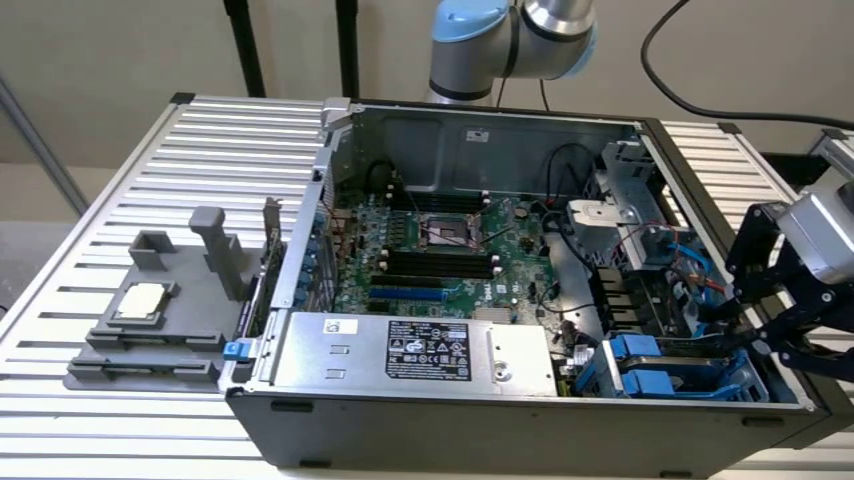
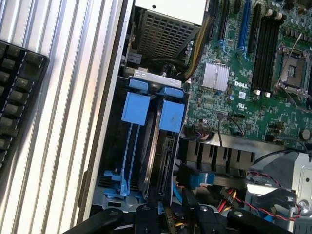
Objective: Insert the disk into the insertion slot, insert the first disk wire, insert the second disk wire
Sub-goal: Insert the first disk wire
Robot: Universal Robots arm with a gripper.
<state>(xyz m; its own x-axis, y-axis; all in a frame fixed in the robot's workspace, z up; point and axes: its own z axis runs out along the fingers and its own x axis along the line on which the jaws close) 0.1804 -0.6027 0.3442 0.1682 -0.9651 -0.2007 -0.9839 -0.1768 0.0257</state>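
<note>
Pincer (image 1: 750, 330) apart, low over insertion slot (image 1: 667, 365) at case (image 1: 534, 425) rim; disk (image 2: 165, 151) seated between blue rails (image 2: 135, 108), cables (image 2: 195, 178) alongside.

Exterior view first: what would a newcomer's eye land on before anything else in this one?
The open computer case sits in the middle of the slatted table, its green motherboard bared. At the case's near corner on the exterior view's right, the bright blue insertion slot stands out, with the open black gripper hovering close by it.
</note>
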